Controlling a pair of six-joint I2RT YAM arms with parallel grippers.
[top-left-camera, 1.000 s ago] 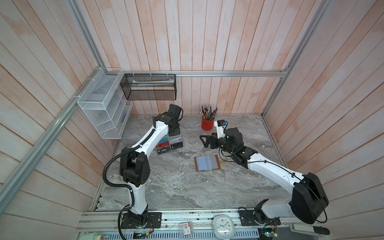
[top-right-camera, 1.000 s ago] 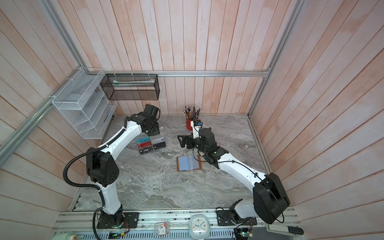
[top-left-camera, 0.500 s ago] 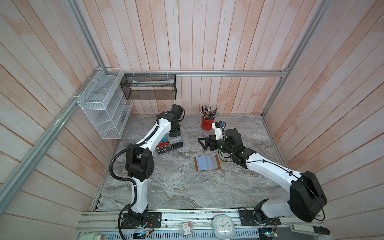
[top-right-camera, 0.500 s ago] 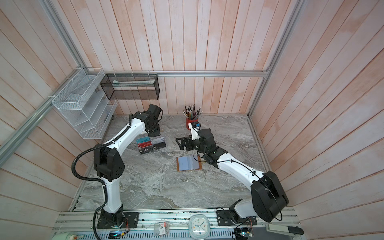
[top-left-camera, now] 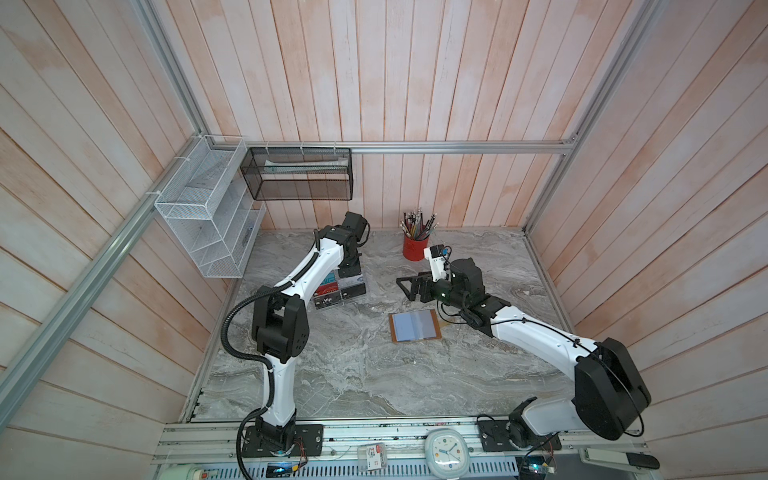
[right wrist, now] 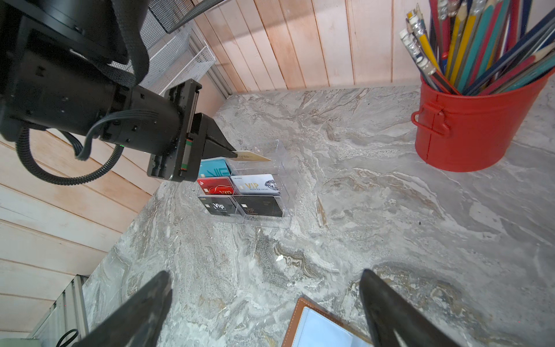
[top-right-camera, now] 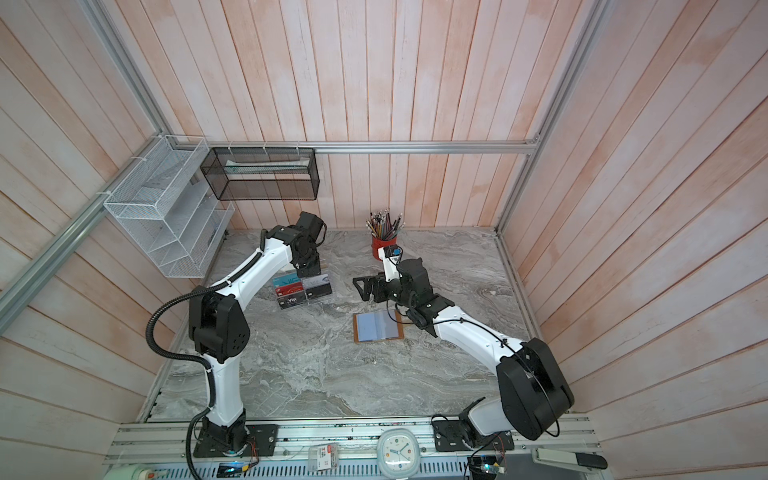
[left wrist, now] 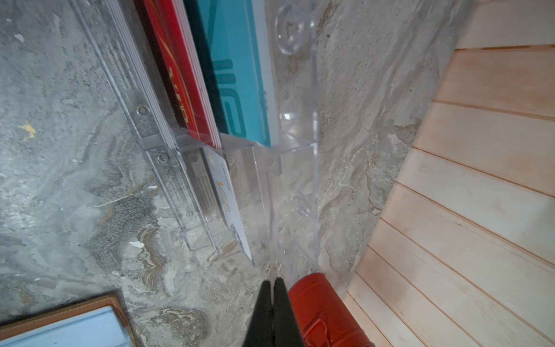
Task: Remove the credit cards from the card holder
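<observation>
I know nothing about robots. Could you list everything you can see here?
card holder: 1, tan leather with pale sleeves, lying open mid-table
gold card: 1, gold, pinched by the left gripper at the rack's rear tier
silver card: 1, whitish-silver, rack's middle tier
black card: 1, black, rack's front tier
Vip cards: 3, teal, red, black, one per rack tier
acrylic rack: 1, clear, table's rear left
bucket: 1, red, table's rear
pencils: many, mixed colours, in the bucket
wire shelf: 1, white, left wall
mesh basket: 1, black, back wall
clock: 1, white, front rail
table: 1, grey marble
left gripper: 1, black, shut on the gold card
right gripper: 1, black, open, empty
</observation>
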